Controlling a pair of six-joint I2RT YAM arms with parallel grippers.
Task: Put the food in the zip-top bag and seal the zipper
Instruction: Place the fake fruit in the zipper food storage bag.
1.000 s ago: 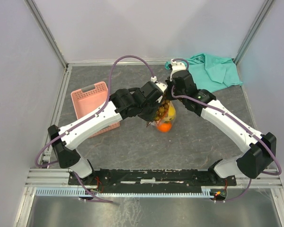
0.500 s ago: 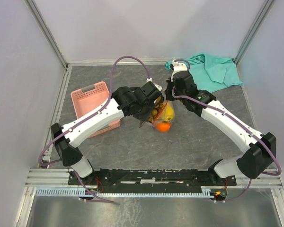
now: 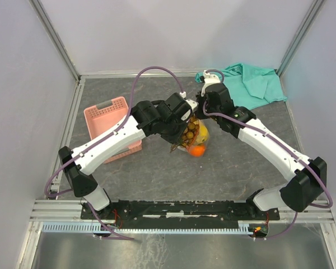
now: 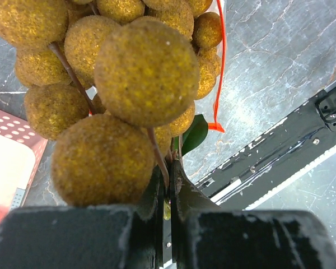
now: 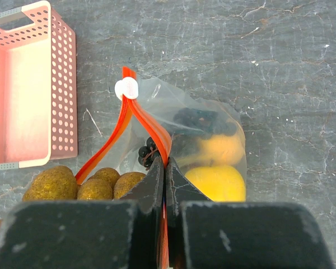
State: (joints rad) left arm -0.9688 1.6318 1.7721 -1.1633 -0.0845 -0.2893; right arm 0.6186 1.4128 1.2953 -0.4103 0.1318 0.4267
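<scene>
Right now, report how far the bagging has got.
Done: dark grapes, lemon and a yellow-orange fruit sit inside the zip-top bag. In hand: the left gripper pinches the stem of the brown berries by the mouth; the right gripper clamps the zipper. Left: berries in, zipper sealed.

There were one clear plastic zip-top bag [image 5: 168, 103], one bunch of brown berries [image 4: 140, 78], one orange fruit [image 3: 196, 150], one yellow fruit [image 5: 215, 182], one cluster of dark grapes [image 5: 199, 120], one pink slotted plastic basket [image 3: 101, 120] at nine o'clock and one teal cloth [image 3: 252, 84] at two o'clock.
</scene>
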